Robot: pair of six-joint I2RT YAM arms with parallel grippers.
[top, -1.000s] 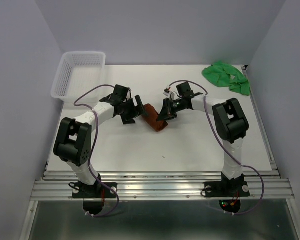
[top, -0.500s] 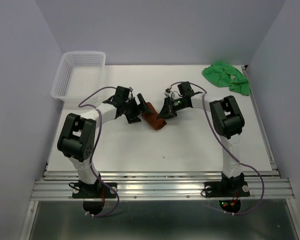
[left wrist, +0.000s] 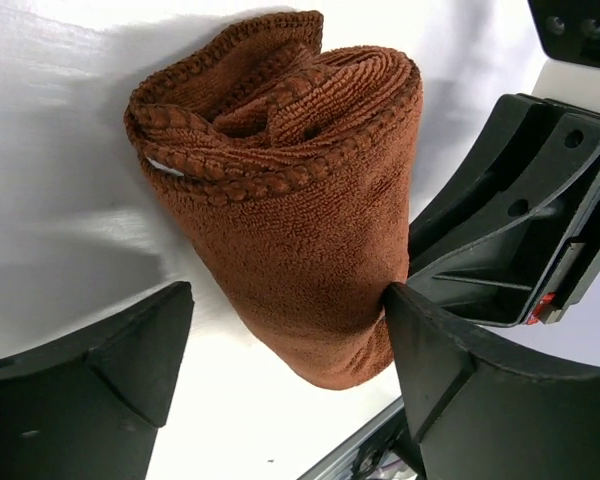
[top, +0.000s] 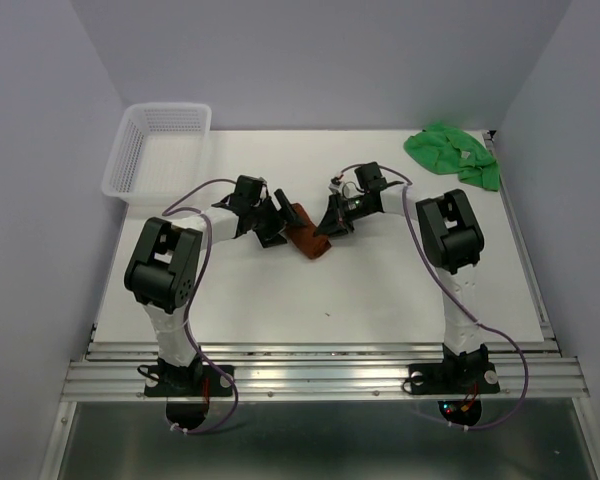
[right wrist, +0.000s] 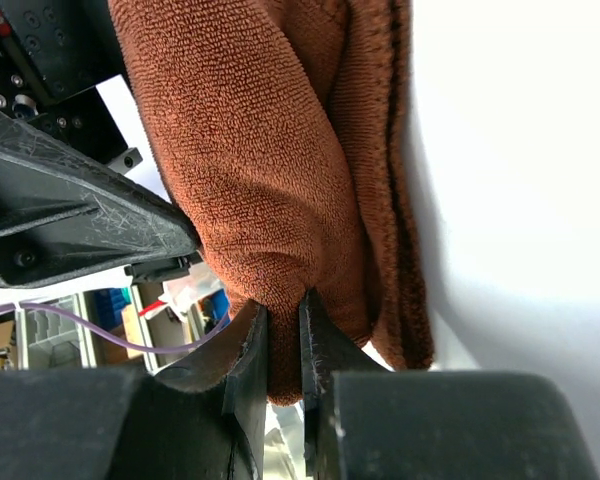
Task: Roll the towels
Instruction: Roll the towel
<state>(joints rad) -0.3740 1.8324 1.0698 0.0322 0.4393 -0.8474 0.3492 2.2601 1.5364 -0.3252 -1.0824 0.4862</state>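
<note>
Brown towel (top: 306, 231), farther out than before, inside spread left hand (left wrist: 285, 310), end pinched by right hand (right wrist: 283, 318).

Between left hand (left wrist: 287, 300) and right hand (right wrist: 283, 320) — towel (top: 306, 234)

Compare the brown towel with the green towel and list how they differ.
Shape: the brown towel is rolled into a compact cylinder, while the green towel is a loose crumpled heap.
Place: the brown towel lies mid-table between the left gripper and the right gripper; the green towel lies alone at the far right corner.
Both rest on the white table.
</note>
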